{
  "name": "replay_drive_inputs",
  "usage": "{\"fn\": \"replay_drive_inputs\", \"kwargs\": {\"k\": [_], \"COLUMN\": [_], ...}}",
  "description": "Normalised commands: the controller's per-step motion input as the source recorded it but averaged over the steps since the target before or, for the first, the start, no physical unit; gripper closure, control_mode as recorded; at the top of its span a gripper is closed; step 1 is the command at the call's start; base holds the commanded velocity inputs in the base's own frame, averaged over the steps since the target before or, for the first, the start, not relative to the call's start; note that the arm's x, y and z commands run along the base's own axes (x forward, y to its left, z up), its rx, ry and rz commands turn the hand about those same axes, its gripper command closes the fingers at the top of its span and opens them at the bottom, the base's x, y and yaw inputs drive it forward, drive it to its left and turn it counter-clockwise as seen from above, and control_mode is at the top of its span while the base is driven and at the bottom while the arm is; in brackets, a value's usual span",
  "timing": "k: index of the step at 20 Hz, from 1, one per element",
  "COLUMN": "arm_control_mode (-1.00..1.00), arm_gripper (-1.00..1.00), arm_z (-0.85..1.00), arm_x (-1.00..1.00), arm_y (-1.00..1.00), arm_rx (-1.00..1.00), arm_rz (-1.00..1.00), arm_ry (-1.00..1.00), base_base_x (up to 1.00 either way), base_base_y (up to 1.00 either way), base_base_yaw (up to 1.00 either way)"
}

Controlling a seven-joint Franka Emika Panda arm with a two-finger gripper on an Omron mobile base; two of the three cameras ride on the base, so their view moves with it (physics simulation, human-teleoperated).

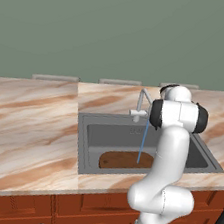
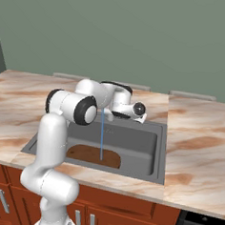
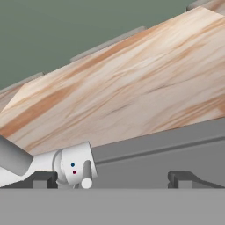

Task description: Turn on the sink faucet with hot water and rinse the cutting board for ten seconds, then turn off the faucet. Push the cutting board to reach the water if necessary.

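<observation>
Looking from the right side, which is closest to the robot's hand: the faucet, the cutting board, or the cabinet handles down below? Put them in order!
1. Faucet: right beside the gripper, at the sink's back rim.
2. Cutting board: down in the basin, under the water.
3. Cabinet handles: lowest, on the doors below the counter.

Both base views look forward and down from behind the arm, left and right, sharing the sink [image 1: 93,131] mid-frame. The hand view sits close, tilted, facing the faucet [image 3: 72,167] at lower left.
</observation>
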Motion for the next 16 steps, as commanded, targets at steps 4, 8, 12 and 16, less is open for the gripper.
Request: {"fn": "replay_drive_inputs", "kwargs": {"k": [4, 8, 12, 16], "arm_control_mode": [-1.0, -1.0, -1.0, -1.0], "arm_gripper": [-1.0, -1.0, -1.0, -1.0], "arm_z": [0.0, 0.0, 0.0, 0.0], "arm_x": [0.0, 0.0, 0.0, 0.0], "arm_y": [0.0, 0.0, 0.0, 0.0], "arm_rx": [0.0, 0.0, 0.0, 0.0], "arm_rz": [0.0, 0.0, 0.0, 0.0], "arm_ry": [0.0, 0.0, 0.0, 0.0], "base_base_x": [0.0, 0.0, 0.0, 0.0], "base_base_y": [0.0, 0.0, 0.0, 0.0], "base_base_yaw": [0.0, 0.0, 0.0, 0.0]}}
